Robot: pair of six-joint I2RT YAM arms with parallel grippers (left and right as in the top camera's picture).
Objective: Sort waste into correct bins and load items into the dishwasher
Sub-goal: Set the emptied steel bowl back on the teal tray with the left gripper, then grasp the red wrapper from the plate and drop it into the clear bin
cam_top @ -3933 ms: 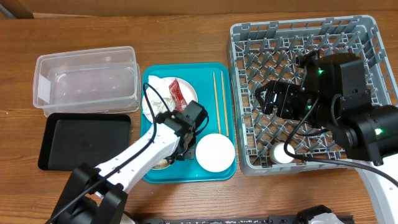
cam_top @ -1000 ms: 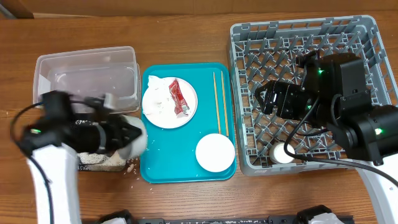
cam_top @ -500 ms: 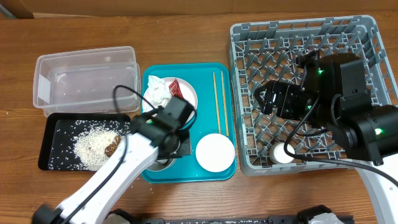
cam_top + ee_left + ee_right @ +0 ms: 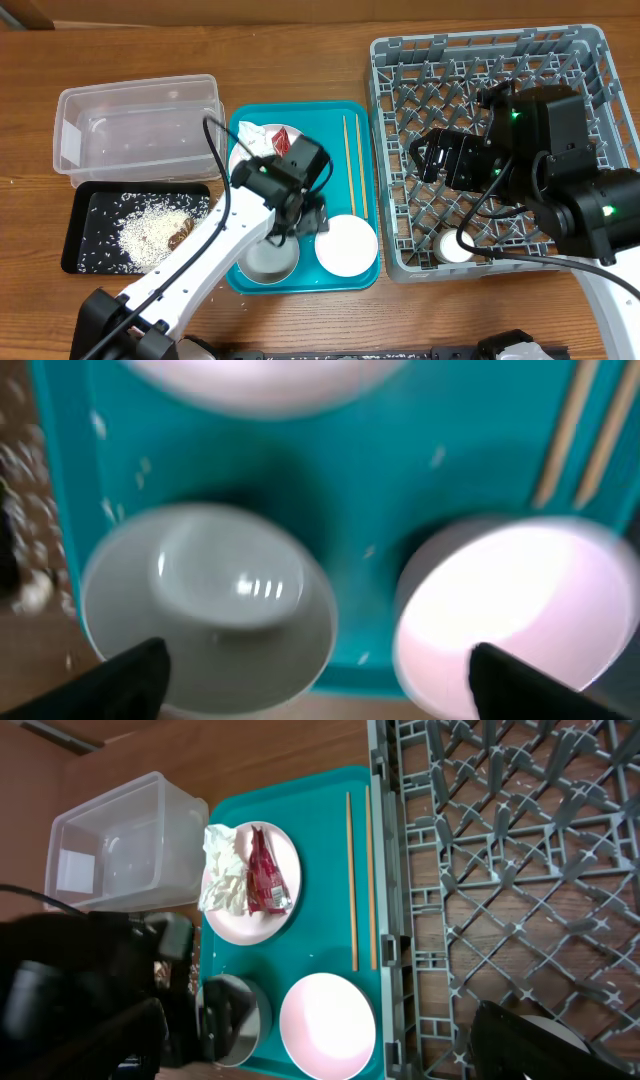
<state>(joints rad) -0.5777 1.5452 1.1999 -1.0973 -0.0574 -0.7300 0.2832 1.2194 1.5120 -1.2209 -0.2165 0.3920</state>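
The greyish metal bowl [image 4: 268, 258] [image 4: 215, 600] sits empty on the teal tray, beside the small white bowl [image 4: 346, 245] [image 4: 510, 610]. My left gripper [image 4: 303, 216] [image 4: 322, 685] hovers open just above both bowls, holding nothing. The white plate [image 4: 262, 160] [image 4: 255, 880] carries the crumpled napkin [image 4: 222, 870] and red sauce packet [image 4: 265, 875]. Chopsticks [image 4: 352, 165] [image 4: 358, 870] lie along the tray's right side. Rice [image 4: 150, 235] is spread in the black tray [image 4: 90, 195]. My right gripper [image 4: 425, 160] [image 4: 325, 1050] hangs open over the grey dish rack [image 4: 590, 60], where a white cup [image 4: 455, 247] stands.
The clear tub [image 4: 140, 130] stands behind the black tray at the far left. The teal tray [image 4: 330, 110] lies between the bins and the rack. A few rice grains are scattered on the wood by the black tray's right edge.
My left arm swung from the black tray, where rice now lies, back over the teal tray. It set the metal bowl down there and opened. The right arm stayed put.
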